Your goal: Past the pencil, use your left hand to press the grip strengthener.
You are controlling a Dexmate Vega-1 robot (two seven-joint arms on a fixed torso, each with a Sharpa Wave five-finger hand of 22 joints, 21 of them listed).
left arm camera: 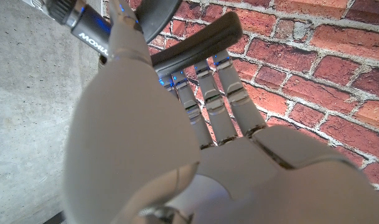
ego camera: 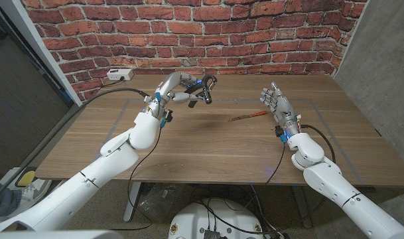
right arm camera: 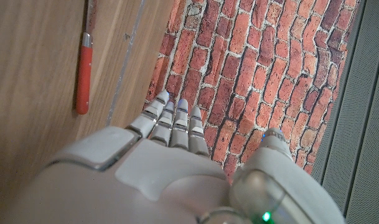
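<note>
Matt wood-grain table [ego camera: 208, 149], rough brick wall [ego camera: 188, 26], glossy white plastic left hand [ego camera: 178, 86], black rubbery-looking grip strengthener [ego camera: 207, 88].

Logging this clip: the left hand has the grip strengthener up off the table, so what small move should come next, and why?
Probably squeeze: the left hand already holds the grip strengthener in the air, fingers wrapped over one handle, and the handles look still spread.

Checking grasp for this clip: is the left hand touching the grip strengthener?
Touching: in the left wrist view the left hand's fingers wrap the grip strengthener's handle.
</note>
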